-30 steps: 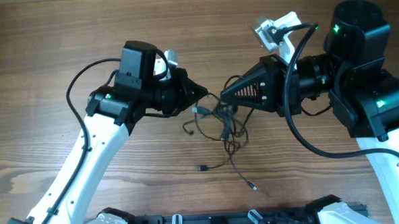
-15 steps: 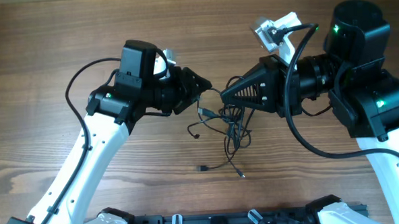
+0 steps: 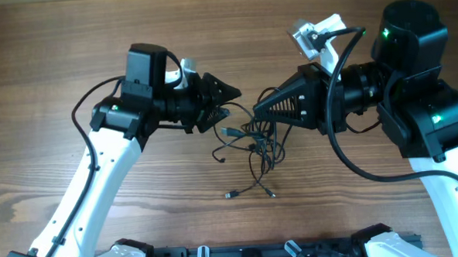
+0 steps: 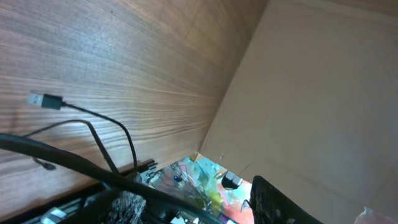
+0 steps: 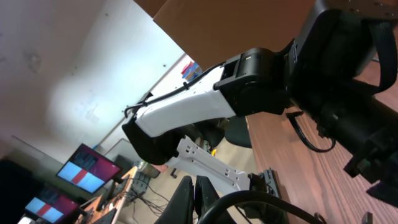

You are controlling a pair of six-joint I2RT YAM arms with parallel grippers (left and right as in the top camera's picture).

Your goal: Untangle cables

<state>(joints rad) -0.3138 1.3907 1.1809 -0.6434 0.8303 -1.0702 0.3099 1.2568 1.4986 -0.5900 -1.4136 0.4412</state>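
Step in hand: pulling the cables [image 3: 254, 143] apart, at a regrasp point.

The cables are hanging in the air as one loose knot, and everything below is placed against that knot. The tangle is still tight at its top. Wavy strands are trailing out of it toward the near edge, two of them ending in small plugs well below the knot. A USB plug [image 3: 231, 132] is sticking out on the knot's left-arm side.

The left gripper [image 3: 222, 104] is hovering just above and beside the knot on that same side. Its jaws are standing apart with nothing between them, so it is released. Its wrist view is showing only a loose strand and a plug hanging free above the wood, no grip.

The right gripper [image 3: 257, 110] is sitting right at the knot's upper edge on the opposite side. It is clenched tight. A strand is running up to its tip, so it looks to be pinching one cable, though the contact itself is too small to confirm.

Progress judgement: early to middle, since no cable is lying separate from the knot yet.

Next move, as a judgement: the left gripper is needing a fresh hold. The USB plug or the strand beside it looks like the easiest pick. It should close there and draw away from the knot while the right gripper is anchoring its side.

Risk: dragging the whole knot along instead of loosening it.
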